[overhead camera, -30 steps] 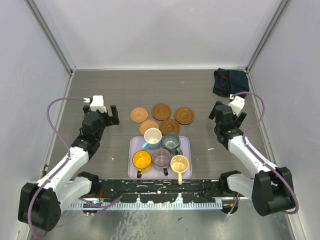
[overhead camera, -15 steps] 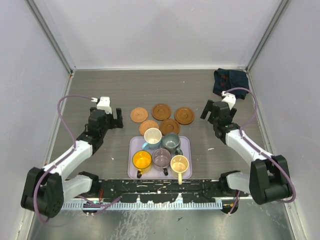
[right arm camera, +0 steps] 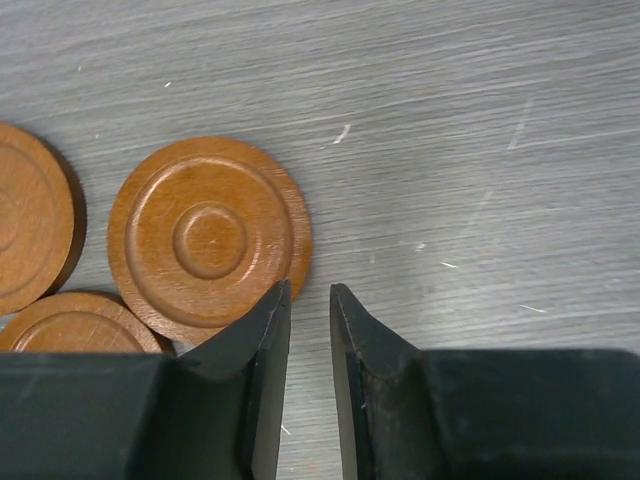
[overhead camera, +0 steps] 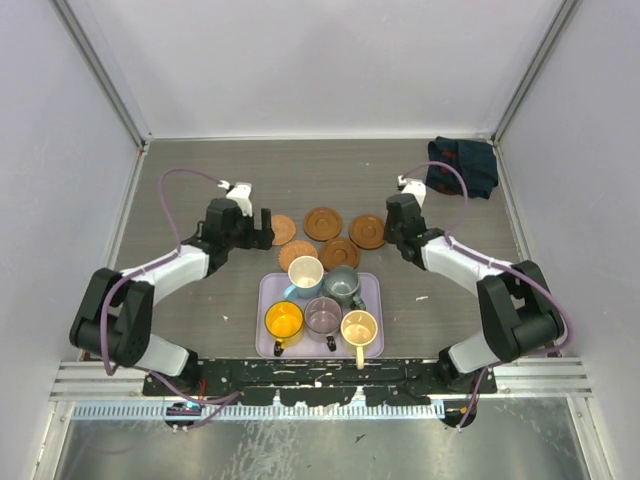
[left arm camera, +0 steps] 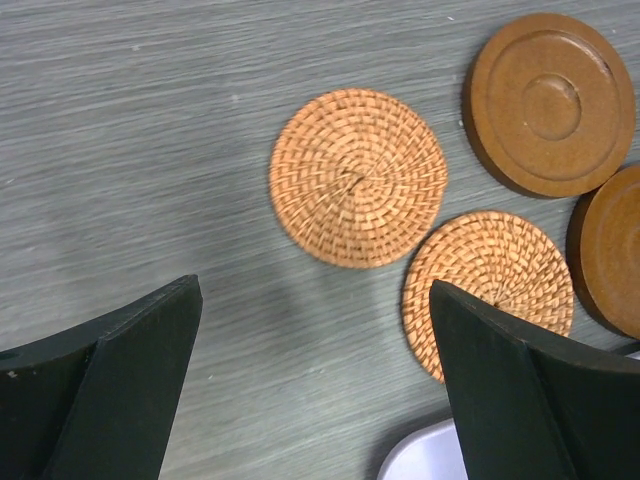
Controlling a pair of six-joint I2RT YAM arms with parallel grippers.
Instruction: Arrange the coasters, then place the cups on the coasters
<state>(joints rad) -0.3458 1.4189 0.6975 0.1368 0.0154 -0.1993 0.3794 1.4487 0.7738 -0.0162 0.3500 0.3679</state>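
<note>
Left gripper (left arm camera: 315,385) fingers wide apart, holding nothing, just at 9 o'clock of the woven orange round coasters (left arm camera: 358,177). Five small handled cups (overhead camera: 322,305) sit in the lilac rectangular tray (overhead camera: 268,292) on the grey tabletop (overhead camera: 200,190). Right gripper (right arm camera: 310,330) fingers nearly closed, empty, at the 3 o'clock edge of a brown wooden ringed coaster (right arm camera: 208,238).

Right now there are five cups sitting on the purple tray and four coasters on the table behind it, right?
Almost. The five cups do sit on the purple tray, but there are five coasters on the table behind it, not four. The top view shows all five: three in a back row and two closer to the tray.
</note>
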